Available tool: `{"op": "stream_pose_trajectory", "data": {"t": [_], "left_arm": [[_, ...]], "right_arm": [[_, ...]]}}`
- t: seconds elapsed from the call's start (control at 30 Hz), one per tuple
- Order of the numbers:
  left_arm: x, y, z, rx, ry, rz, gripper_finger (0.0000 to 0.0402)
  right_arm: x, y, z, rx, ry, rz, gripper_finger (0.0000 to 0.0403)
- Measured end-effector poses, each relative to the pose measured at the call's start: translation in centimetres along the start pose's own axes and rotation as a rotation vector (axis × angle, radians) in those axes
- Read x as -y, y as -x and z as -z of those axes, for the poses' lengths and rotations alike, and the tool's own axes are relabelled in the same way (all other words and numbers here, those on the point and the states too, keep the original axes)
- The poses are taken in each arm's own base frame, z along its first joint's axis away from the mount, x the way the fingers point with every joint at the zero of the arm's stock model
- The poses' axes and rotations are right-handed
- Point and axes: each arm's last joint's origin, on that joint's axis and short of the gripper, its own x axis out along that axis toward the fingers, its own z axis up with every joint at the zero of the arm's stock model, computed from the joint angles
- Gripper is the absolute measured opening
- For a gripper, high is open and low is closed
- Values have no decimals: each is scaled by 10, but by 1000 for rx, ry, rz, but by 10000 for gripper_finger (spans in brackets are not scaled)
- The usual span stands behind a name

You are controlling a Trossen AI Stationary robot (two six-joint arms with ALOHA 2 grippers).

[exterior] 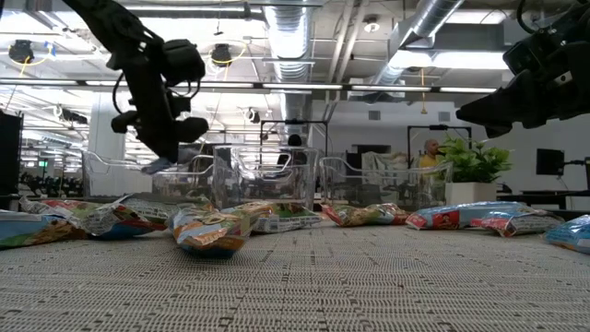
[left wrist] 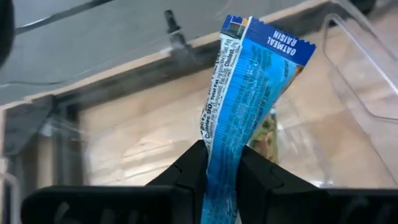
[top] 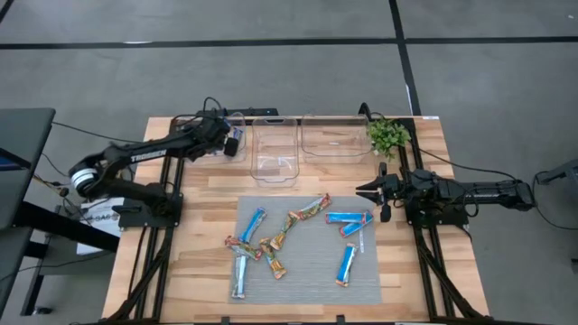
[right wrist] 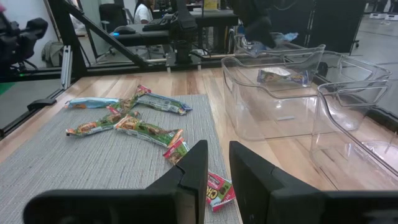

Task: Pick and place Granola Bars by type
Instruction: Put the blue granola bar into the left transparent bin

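My left gripper (top: 233, 143) is at the table's far left, over the leftmost clear bin (exterior: 124, 175). It is shut on a blue-and-white granola bar (left wrist: 249, 106). Under it, a multicoloured bar (left wrist: 268, 134) lies in a bin. Several more bars lie flat on the grey mat (top: 307, 289): blue ones (top: 253, 224) (top: 348, 264) (top: 349, 218) and multicoloured ones (top: 307, 212) (top: 271, 262). My right gripper (top: 372, 191) hangs open and empty above the mat's right edge; the right wrist view shows its fingers (right wrist: 217, 168) apart. My left gripper pinches the blue-and-white bar between its two fingers, across the wrapper's lower part (left wrist: 222, 163). The free end printed "Oatmeal Raisin" (left wrist: 283, 46) sticks out past the fingertips. The bar is lifted clear, and its wrapper is creased and slightly twisted.
Three clear bins stand in a row along the far edge (top: 274, 153) (top: 334, 137). A small potted plant (top: 388, 135) sits at the far right corner. Bare wood (top: 199, 262) flanks the mat on both sides. People and desks show in the room beyond.
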Motion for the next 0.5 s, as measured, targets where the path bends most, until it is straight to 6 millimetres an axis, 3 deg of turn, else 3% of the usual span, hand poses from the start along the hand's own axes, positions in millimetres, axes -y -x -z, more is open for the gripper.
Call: {"op": "stream_pose_trajectory", "data": {"t": [0.33, 0.5], "left_arm": [[3, -1, -2, 10, 3, 43, 156], [3, -1, -2, 4, 32, 53, 180]], "right_arm": [[0, 0, 0, 0, 0, 0, 59], [0, 0, 0, 0, 0, 0, 59]]}}
